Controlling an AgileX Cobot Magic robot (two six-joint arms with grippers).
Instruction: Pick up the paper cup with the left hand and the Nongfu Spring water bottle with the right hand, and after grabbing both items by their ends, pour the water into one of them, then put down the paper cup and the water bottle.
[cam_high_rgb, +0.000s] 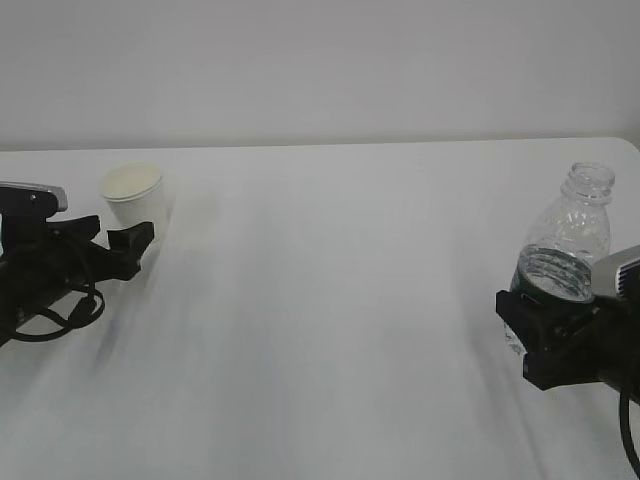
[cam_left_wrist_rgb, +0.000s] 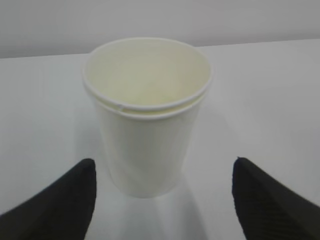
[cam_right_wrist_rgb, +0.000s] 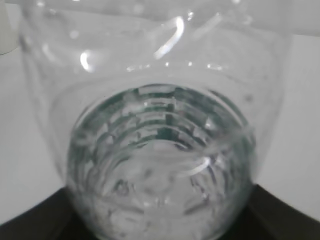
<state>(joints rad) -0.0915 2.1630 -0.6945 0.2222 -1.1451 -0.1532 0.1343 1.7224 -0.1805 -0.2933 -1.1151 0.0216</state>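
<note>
The off-white paper cup stands upright at the far left of the table, and its cream inside looks empty in the left wrist view. My left gripper is open just in front of the cup. Its two black fingers stand wide on either side of the cup's base and touch nothing. At the right, my right gripper is shut on the lower body of the capless clear water bottle. The bottle leans slightly and holds water in its lower part. It fills the right wrist view. Its base is hidden behind the fingers.
The white table stretches between the two arms. Its back edge meets a plain wall, and its rounded far right corner lies just behind the bottle.
</note>
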